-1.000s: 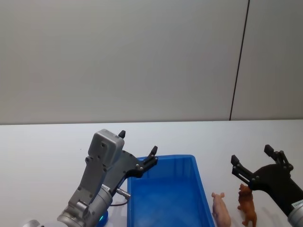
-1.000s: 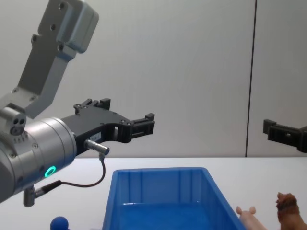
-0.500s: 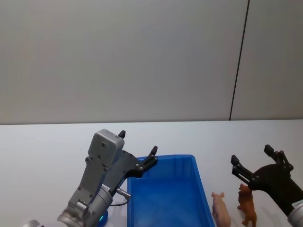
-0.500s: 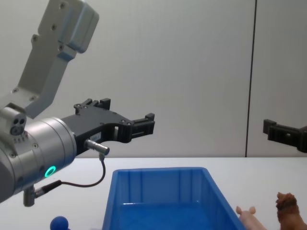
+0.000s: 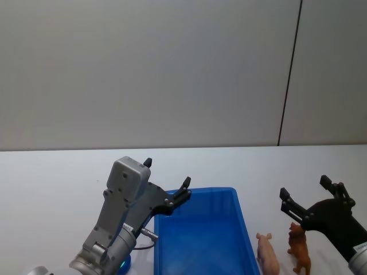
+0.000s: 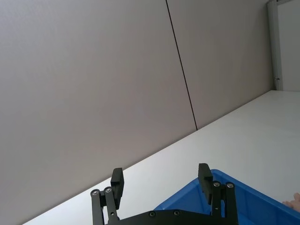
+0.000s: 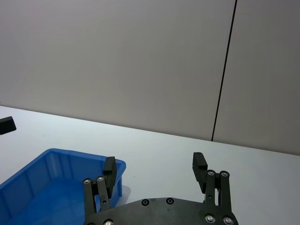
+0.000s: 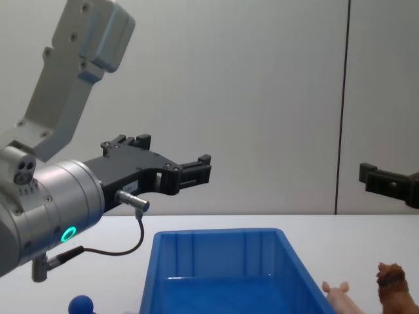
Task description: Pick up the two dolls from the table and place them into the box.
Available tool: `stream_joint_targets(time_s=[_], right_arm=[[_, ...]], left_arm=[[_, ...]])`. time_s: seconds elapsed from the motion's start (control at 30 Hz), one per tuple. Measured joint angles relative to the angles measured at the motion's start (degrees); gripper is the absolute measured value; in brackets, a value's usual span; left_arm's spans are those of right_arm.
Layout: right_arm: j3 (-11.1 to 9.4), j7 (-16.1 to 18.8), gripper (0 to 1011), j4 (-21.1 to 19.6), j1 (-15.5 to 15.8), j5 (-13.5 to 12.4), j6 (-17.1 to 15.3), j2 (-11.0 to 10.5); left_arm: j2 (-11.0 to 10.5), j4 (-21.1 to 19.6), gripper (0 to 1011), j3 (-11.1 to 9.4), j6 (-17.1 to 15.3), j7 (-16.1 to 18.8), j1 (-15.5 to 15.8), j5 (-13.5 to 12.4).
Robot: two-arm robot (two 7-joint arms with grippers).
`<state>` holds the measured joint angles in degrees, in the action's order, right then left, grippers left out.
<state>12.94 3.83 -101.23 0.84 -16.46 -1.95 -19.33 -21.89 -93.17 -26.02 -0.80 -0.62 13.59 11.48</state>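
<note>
The blue box (image 5: pixel 202 240) (image 8: pixel 216 275) sits on the white table (image 5: pixel 57 177), and what shows of its inside is bare. To its right stand the two dolls: a pale pink pig (image 5: pixel 268 255) (image 8: pixel 342 296) close to the box and a brown lion (image 5: pixel 299 247) (image 8: pixel 393 283) beyond it. My right gripper (image 5: pixel 306 195) (image 7: pixel 154 168) hangs open above the lion, holding nothing. Raised over the box's left rim, my left gripper (image 5: pixel 167 176) (image 6: pixel 161 176) (image 8: pixel 171 157) is also open and holds nothing.
A small blue ball (image 8: pixel 81 305) lies on the table left of the box, under my left arm. A grey wall with a dark vertical seam (image 5: pixel 289 74) stands behind the table.
</note>
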Motion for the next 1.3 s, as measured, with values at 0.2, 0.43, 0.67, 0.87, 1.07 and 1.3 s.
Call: stream_joint_targets(time_s=[0.2,0.43,0.67,0.87,1.07,1.3], right_arm=[[0.0,-0.4,1001,-0.2,0.2,0.0,-0.4,0.1],[-0.1,-2.4,1001,-1.1,1.0,0.1,-2.5,0.0],[-0.5,-4.7,1001,-2.0,2.2,-0.2,-5.5,-0.4],[-0.9,-6.1,1001,-2.4,3.5,-0.5,-7.8,-0.9],[-1.0,-6.8,1001,-2.3,4.7,-0.6,-9.6,-1.2],[-0.9,-6.7,1001,-1.2,5.8,-0.4,-10.5,-1.4]], left_arm=[[0.0,0.0,1001,0.0,0.0,0.0,0.0,0.0],[0.0,0.0,1000,0.0,0.0,0.0,0.0,0.0],[0.0,0.0,1001,0.0,0.0,0.0,0.0,0.0],[0.0,0.0,1001,0.0,0.0,0.0,0.0,0.0],[0.0,0.0,1000,0.0,0.0,0.0,0.0,0.0],[0.0,0.0,1000,0.0,0.0,0.0,0.0,0.0]])
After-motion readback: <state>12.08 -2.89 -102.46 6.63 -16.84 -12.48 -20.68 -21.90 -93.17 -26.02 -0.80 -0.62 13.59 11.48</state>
